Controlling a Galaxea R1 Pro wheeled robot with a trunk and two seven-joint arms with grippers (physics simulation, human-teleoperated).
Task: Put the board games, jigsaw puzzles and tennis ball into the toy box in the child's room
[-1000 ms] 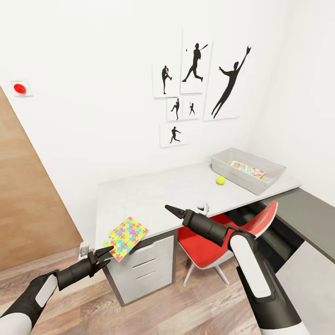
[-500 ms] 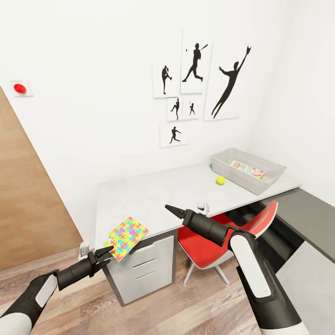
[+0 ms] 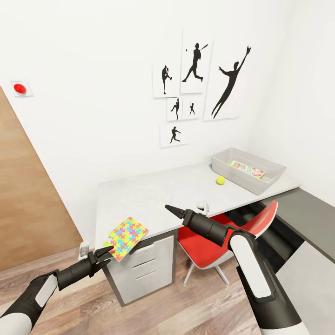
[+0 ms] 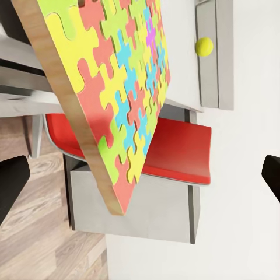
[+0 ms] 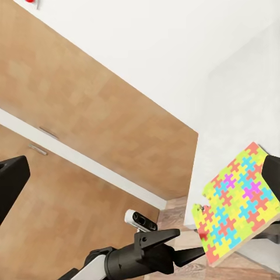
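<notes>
Table [image 3: 153,195] corner: jigsaw puzzle [image 3: 126,231] just beyond spread left end effector [image 3: 105,254].

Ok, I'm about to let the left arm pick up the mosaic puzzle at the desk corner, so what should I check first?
1. Multicolour mosaic jigsaw puzzle reachable, overhanging the pale grey desk's corner: ok.
2. Left gripper open, empty, just short of the puzzle: ok.
3. Right gripper open, empty, over the desk edge: ok.
4. Shallow light grey toy box has room: ok.
5. Small yellow-green tennis ball outside the box: not ok.
6. Jaws straddling the puzzle's edge: cannot tell.
</notes>
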